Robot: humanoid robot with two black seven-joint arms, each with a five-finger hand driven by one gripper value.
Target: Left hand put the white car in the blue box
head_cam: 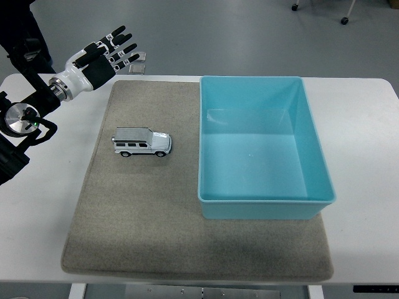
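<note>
Small white toy car (141, 142) on grey mat, left of empty blue plastic box (264, 144), left hand (103, 57) well apart above, fingers spread; risk: wheels rolling away under clumsy closing.

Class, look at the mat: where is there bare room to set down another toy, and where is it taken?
Bare: the grey mat in front of the white car and the blue box, plus between them. The box fills the mat's right half.
</note>
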